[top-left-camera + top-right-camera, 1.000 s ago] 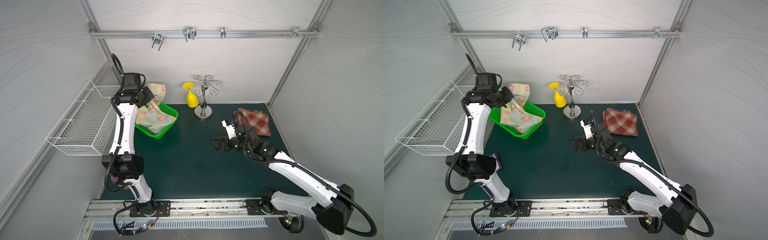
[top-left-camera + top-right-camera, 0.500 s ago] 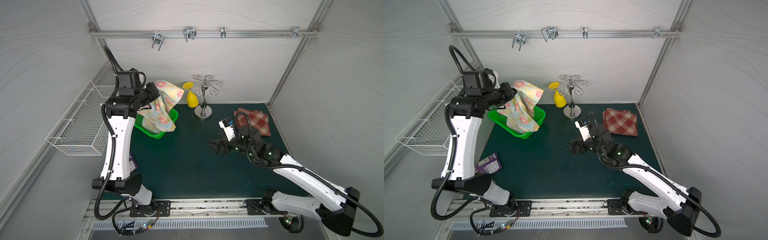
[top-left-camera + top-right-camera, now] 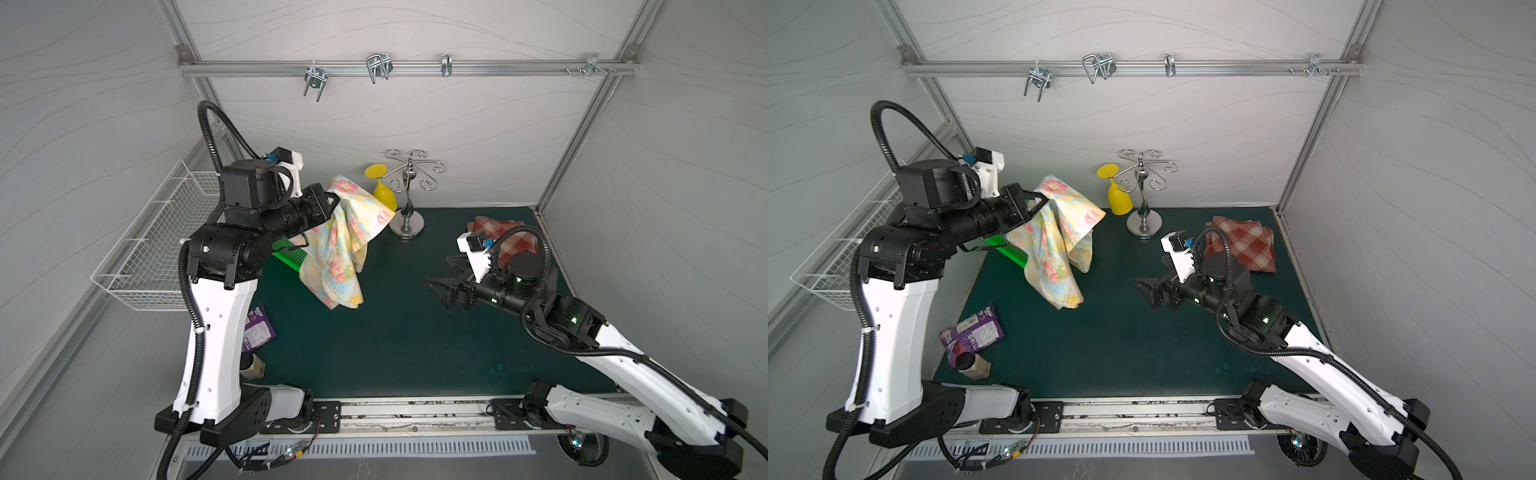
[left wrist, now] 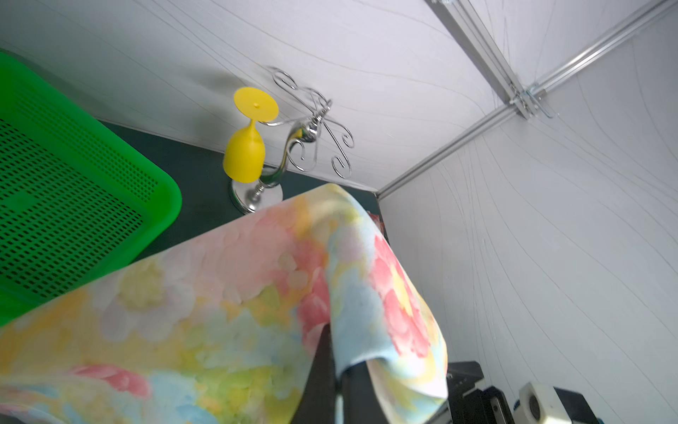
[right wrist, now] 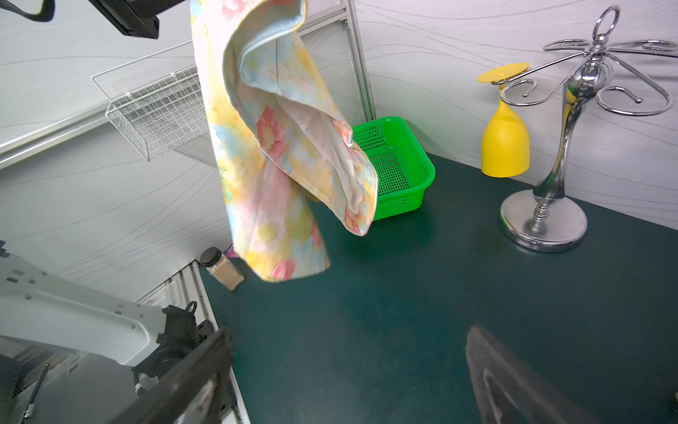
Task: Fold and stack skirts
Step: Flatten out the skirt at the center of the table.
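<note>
The floral skirt (image 3: pixel 340 249) (image 3: pixel 1054 249), pale yellow and blue with pink flowers, hangs in the air over the mat's left rear, beside the green basket. My left gripper (image 3: pixel 335 201) (image 4: pixel 335 337) is shut on its top edge, and the cloth drapes over the fingers. The wrist view of the other arm shows the floral skirt (image 5: pixel 271 165) dangling free above the mat. The plaid skirt (image 3: pixel 515 249) (image 3: pixel 1246 245) lies flat at the right rear, partly hidden by my right arm. My right gripper (image 3: pixel 440 272) (image 3: pixel 1152 272) (image 5: pixel 348 367) hovers open and empty over the mat, pointing toward the hanging cloth.
A green basket (image 3: pixel 286 257) (image 5: pixel 396 176) sits at the left rear. A yellow cup (image 3: pixel 384 193) hangs on a chrome stand (image 3: pixel 407 224) at the back. A purple wrapper (image 3: pixel 971 330) and a small jar (image 3: pixel 971 363) lie at the front left. A wire basket (image 3: pixel 166 241) hangs on the left wall.
My left arm has lifted the floral skirt out of the green basket and swung it toward the middle. My right gripper has stayed roughly where it was, still open.
</note>
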Motion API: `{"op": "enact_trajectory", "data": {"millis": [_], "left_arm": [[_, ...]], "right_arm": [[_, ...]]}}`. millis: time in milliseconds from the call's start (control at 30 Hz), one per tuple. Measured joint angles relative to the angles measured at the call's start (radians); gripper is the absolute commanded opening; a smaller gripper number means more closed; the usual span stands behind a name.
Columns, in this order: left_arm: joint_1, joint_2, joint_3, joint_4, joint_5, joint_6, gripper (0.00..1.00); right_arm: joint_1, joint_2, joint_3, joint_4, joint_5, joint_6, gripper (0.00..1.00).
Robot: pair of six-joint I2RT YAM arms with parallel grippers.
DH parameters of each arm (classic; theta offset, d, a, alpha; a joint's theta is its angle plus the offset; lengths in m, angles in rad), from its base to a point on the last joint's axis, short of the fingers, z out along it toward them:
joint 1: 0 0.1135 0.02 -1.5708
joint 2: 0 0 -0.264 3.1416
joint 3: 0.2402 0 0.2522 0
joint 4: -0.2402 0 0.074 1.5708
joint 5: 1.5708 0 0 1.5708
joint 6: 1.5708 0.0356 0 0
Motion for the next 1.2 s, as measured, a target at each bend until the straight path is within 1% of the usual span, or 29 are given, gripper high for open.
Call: {"op": "enact_trajectory", "data": {"millis": [133, 233, 333, 367, 533, 633, 700, 767, 900, 1067, 1133, 1200], "left_arm": [[-0.077, 0.012, 0.011, -0.019, 0.009, -0.007, 0.0], [-0.11, 0.001, -0.047, 0.002, 0.019, -0.012, 0.0], [-0.117, -0.019, -0.2, 0.063, 0.044, -0.016, 0.0], [-0.121, -0.02, -0.27, 0.089, 0.048, -0.017, 0.0], [-0.13, 0.014, -0.565, 0.193, 0.048, -0.016, 0.0], [-0.132, 0.033, -0.691, 0.248, 0.047, -0.017, 0.0], [-0.132, 0.043, -0.75, 0.28, 0.047, -0.016, 0.0], [-0.134, 0.056, -0.783, 0.305, 0.047, -0.016, 0.0], [-0.149, 0.072, -0.792, 0.343, 0.046, -0.016, 0.0], [-0.177, 0.069, -0.792, 0.372, 0.045, -0.015, 0.0], [-0.182, 0.061, -0.792, 0.373, 0.042, -0.015, 0.0], [-0.182, 0.051, -0.792, 0.373, 0.039, -0.014, 0.0]], "right_arm": [[0.001, -0.01, 0.0, 0.002, 0.003, -0.022, 0.99], [0.001, -0.025, 0.0, 0.004, 0.014, -0.034, 0.99], [0.001, -0.038, -0.002, 0.008, 0.042, -0.045, 0.99], [0.001, -0.04, -0.004, 0.008, 0.055, -0.048, 0.99], [0.002, -0.04, -0.025, 0.01, 0.114, -0.058, 0.99], [0.002, -0.036, -0.052, 0.013, 0.132, -0.059, 0.99], [0.002, -0.033, -0.08, 0.016, 0.139, -0.059, 0.99], [0.002, -0.025, -0.113, 0.019, 0.142, -0.058, 0.99], [0.001, 0.011, -0.179, 0.045, 0.116, -0.049, 0.99], [0.001, 0.122, -0.217, 0.085, 0.027, -0.043, 0.99], [-0.002, 0.181, -0.206, 0.095, -0.019, -0.048, 0.99], [-0.01, 0.242, -0.177, 0.1, -0.065, -0.051, 0.97]]}}
